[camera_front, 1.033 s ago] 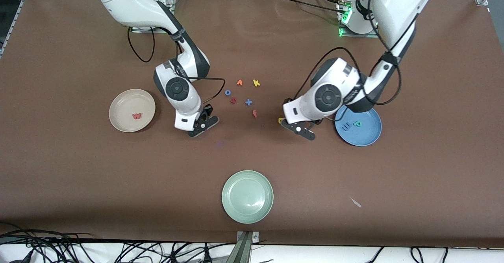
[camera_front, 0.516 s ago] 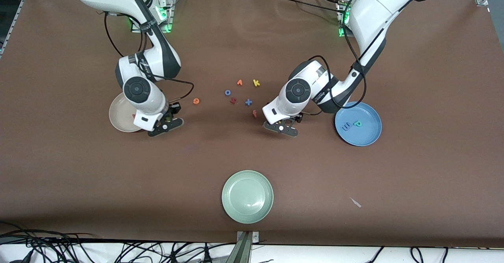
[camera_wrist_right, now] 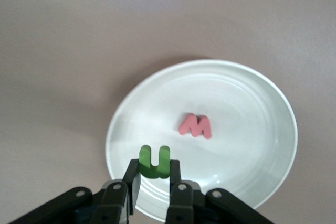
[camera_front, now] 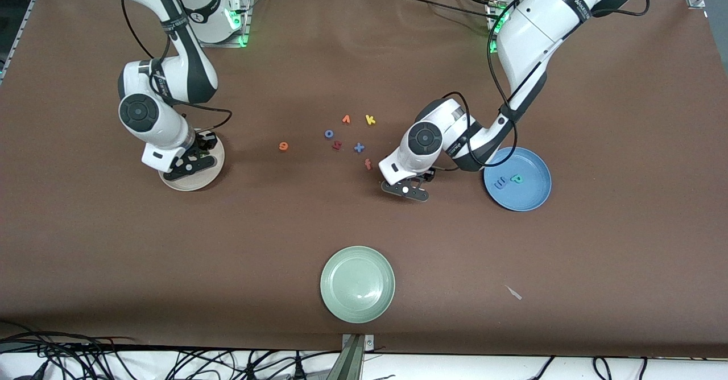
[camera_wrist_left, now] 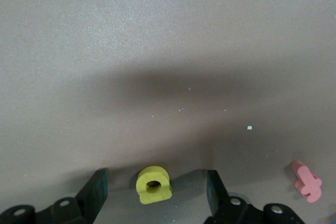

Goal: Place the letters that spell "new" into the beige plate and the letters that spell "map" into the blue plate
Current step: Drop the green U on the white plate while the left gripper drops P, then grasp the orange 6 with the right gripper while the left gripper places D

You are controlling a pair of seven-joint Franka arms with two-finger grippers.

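Observation:
My right gripper [camera_front: 185, 166] hangs over the beige plate [camera_front: 196, 184], shut on the green n [camera_wrist_right: 155, 156]. The pink-red w [camera_wrist_right: 195, 125] lies in that plate [camera_wrist_right: 236, 93]. The orange e [camera_front: 283, 146] lies on the table between the beige plate and the letter cluster. My left gripper [camera_front: 405, 189] is low over the table beside the red f [camera_front: 368, 164]. It is open, and the yellow a [camera_wrist_left: 153, 188] lies between its fingers [camera_wrist_left: 97, 192], touching neither. The blue plate [camera_front: 534, 198] holds the periwinkle m [camera_front: 500, 184] and the teal p [camera_front: 516, 179].
Loose letters lie mid-table: an orange v [camera_front: 346, 119], a yellow k [camera_front: 370, 120], a blue o [camera_front: 329, 133], a red letter [camera_front: 336, 145] and a blue x [camera_front: 359, 147]. A pale green plate [camera_front: 357, 283] sits nearest the front camera.
My right gripper carried the green n toward the right arm's end and now hangs over the beige plate, uncovering the orange e. My left gripper shifted from beside the blue plate to straddle the yellow a.

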